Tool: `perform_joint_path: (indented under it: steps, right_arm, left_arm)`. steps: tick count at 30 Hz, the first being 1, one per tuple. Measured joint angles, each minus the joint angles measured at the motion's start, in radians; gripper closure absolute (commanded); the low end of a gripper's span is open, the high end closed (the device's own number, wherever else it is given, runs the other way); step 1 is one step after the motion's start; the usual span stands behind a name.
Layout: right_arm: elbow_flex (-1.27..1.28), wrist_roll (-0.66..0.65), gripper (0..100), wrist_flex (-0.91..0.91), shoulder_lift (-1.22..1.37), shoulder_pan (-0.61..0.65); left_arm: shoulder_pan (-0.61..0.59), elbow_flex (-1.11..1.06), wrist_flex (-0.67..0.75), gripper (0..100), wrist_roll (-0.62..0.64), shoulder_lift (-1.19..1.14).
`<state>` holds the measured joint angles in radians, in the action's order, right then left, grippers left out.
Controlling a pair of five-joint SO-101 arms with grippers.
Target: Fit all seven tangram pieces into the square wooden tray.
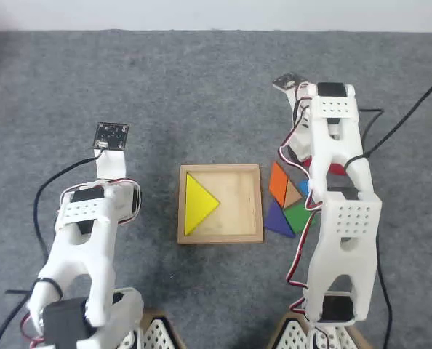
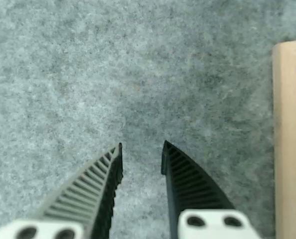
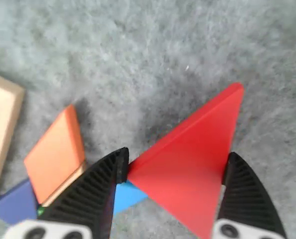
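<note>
R end effector (image 3: 178, 157) grasping red tri (image 3: 200, 149) | L end effector (image 2: 142, 146) released | yellow tri (image 1: 198, 203) in tray (image 1: 221, 238)

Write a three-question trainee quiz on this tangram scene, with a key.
1. True or false: the yellow triangle lies inside the wooden tray.
2. Which colour of piece sits between the right gripper fingers? A orange, B red, C purple.
3. Fill in: the left gripper hangs over bare carpet, its jaws ___.
Key: 1 true; 2 B, the red triangle; 3 open.
</note>
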<state>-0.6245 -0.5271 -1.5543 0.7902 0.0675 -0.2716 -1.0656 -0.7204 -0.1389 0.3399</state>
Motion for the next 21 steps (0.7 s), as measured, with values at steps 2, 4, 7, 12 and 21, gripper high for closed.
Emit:
perform_joint_path:
  steps: [2, 4, 7, 12, 21]
  right_arm:
    - [0.000, 0.000, 77.2, -0.011, -0.026, 0.009]
    - [0.000, -0.008, 77.2, -0.023, -0.051, 0.026]
    - [0.000, -0.069, 77.2, -0.060, -0.100, 0.072]
    - [0.000, -0.189, 77.2, -0.100, -0.141, 0.196]
    - [0.002, -0.253, 77.2, -0.101, -0.157, 0.419]
  left_arm:
    - [0.000, 0.000, 0.000, 88, 0.000, 0.000]
    - [0.000, 0.000, 0.000, 88, 0.000, 0.000]
    - [0.000, 0.000, 0.000, 88, 0.000, 0.000]
    - [0.000, 0.000, 0.000, 88, 0.000, 0.000]
    - [0.000, 0.000, 0.000, 88, 0.000, 0.000]
